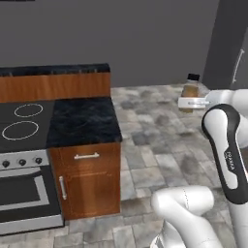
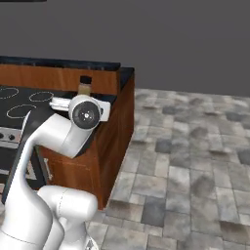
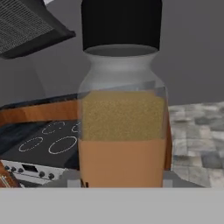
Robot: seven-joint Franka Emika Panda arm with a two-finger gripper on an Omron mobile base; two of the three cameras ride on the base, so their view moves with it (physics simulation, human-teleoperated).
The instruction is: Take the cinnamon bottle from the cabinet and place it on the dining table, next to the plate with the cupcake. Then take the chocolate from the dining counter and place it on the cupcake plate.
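Pinching the cinnamon bottle [image 3: 122,118] right now, claw [image 1: 190,102] clamped on its lower body, bottle upright with the black cap on top. Sits up in the air in the upper right of the left base view [image 1: 191,89], over the grey tiled floor [image 1: 160,145], well clear of the bench [image 1: 82,121]. Shows in the right base view too, poking up just behind the white wrist at upper left [image 2: 85,85]. Takes up most of the middle of the hand view: clear glass neck, tan powder band, orange-brown lower half, finger tips [image 3: 73,180] hugging the base on both sides.

Stove [image 1: 22,121] with ring burners and knobs at middle left of the left base view, oven door under it. Black marbled bench next to it, on a reddish wood cupboard [image 1: 87,181] with grey handles. Higher wood ledge with a black top [image 1: 58,80] behind all that. Grey range hood [image 3: 26,26] at upper left of the hand view. Dark door with a curved handle [image 1: 237,65] at far right of the left base view.
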